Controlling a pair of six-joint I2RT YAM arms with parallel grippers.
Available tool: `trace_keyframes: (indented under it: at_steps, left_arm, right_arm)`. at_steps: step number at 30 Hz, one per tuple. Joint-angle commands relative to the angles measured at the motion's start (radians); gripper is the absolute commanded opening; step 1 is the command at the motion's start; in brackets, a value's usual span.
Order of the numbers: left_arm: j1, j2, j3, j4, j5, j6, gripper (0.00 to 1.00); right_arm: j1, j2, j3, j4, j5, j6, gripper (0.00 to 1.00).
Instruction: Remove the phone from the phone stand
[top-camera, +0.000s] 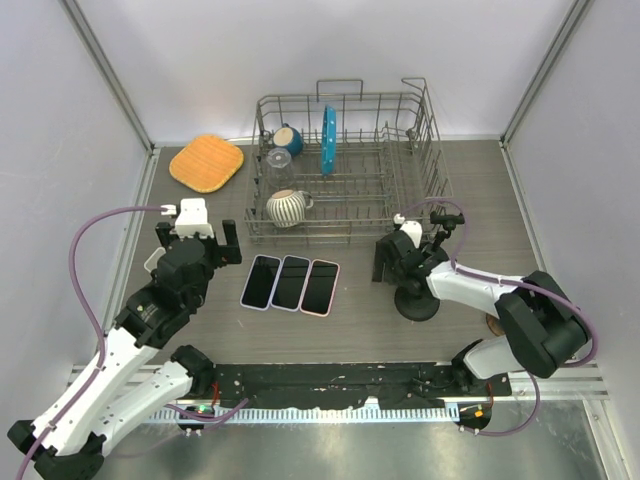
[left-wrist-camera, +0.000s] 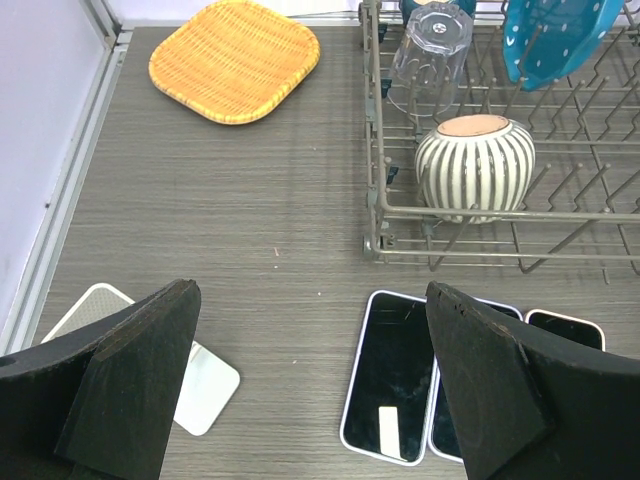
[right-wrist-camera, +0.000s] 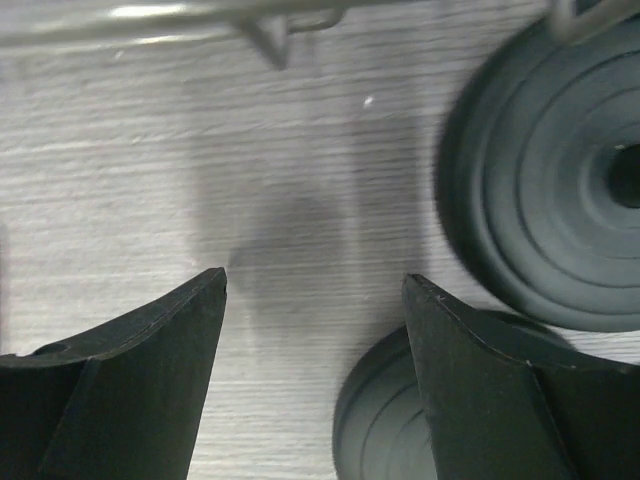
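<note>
**Stand bare, phones flat on the table, right claw empty beside the stand's foot**

The main step looks done. As far as the top view shows, the phone stand (top-camera: 418, 300) carries no phone, and its clamp head stands bare just beyond the right claw (right-wrist-camera: 315, 280). That claw hangs low over the table (right-wrist-camera: 150, 180), jaws partly apart with nothing between them, and the stand's round black foot lies just to its right. Three phones (top-camera: 290, 283) lie in a close row to its left, apart from it. They are flat, screens up, dark glass with pale rims. I cannot tell which one came off the stand. The left claw (left-wrist-camera: 310, 290) is spread wide and holds nothing, with the phone row on the table to its right. I judge that only drawing the right claw clear is left.
</note>
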Motion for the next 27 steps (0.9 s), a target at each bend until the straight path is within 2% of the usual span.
trace_keyframes:
  at_steps: [1,8,12,22,27]
  left_arm:
    - [0.006,-0.013,-0.003,0.046,0.004,0.001,1.0]
    - [0.007,-0.027,-0.012,0.046,0.004,0.001,1.0]
    - [0.007,-0.032,-0.014,0.047,0.006,0.002,1.0]
    - [0.007,-0.049,-0.018,0.055,0.008,0.004,1.0]
    - [0.012,-0.048,-0.018,0.056,0.014,0.004,1.0]
  right_arm:
    - [-0.108,0.001,-0.037,-0.013,-0.034,0.032,0.77]
    - [-0.254,-0.014,-0.046,0.004,-0.014,0.055,0.77]
    - [-0.268,-0.053,-0.034,0.002,-0.02,0.015,0.76]
    - [-0.25,-0.304,-0.04,0.019,-0.331,-0.121,0.76]
    - [-0.229,-0.329,0.008,0.005,-0.484,-0.189,0.76]
